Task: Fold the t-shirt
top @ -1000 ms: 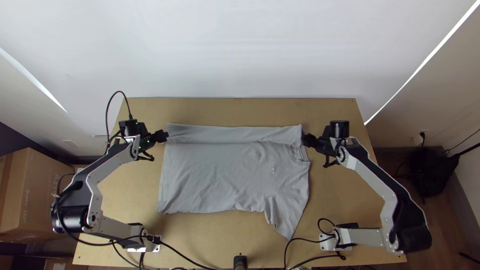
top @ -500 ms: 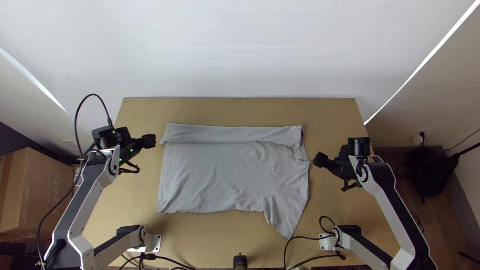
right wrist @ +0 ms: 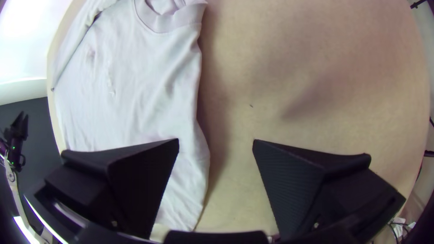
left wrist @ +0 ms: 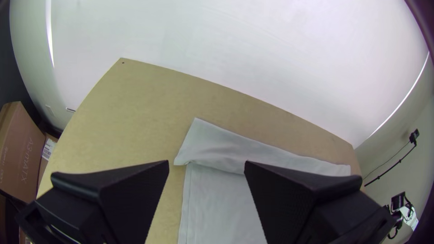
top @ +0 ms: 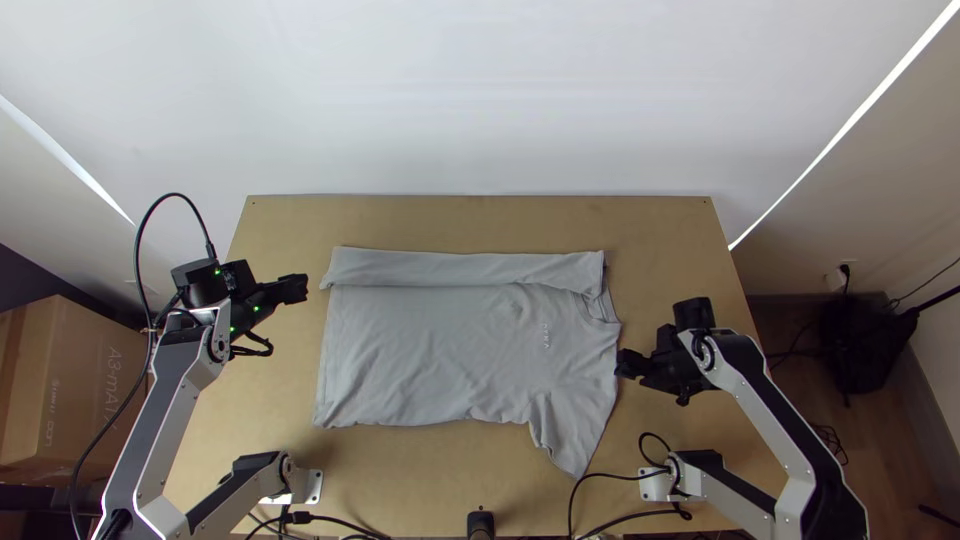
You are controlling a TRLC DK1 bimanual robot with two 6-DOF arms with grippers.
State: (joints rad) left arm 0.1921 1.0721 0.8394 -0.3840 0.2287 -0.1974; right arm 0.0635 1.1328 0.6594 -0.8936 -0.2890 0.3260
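Observation:
The grey t-shirt (top: pixel 440 340) lies flat on the table, its far side folded over in a long strip (top: pixel 460 267); its near sleeve (top: pixel 575 430) is spread toward the near edge, and the collar is on the right. My left gripper (top: pixel 305 288) is just left of the strip's left end; in the left wrist view this gripper (left wrist: pixel 207 165) is open, apart from the cloth. Beside the shirt's right edge, near the sleeve, is my right gripper (top: pixel 620 365). In the right wrist view the right gripper (right wrist: pixel 216 142) has its fingers wide apart over the shirt's edge (right wrist: pixel 201 149), holding nothing.
The light wooden table (top: pixel 480 220) has bare wood around the shirt. A cardboard box (top: pixel 75 390) stands left of the table, and a dark bag (top: pixel 855 335) is on the floor at right. Black cables (top: pixel 620 482) run along the near edge.
Both grippers have drawn away from the folded strip's ends. The left one moved left and slightly nearer; the right one moved nearer, first to the right, then back toward the shirt. The strip's left end has spread slightly.

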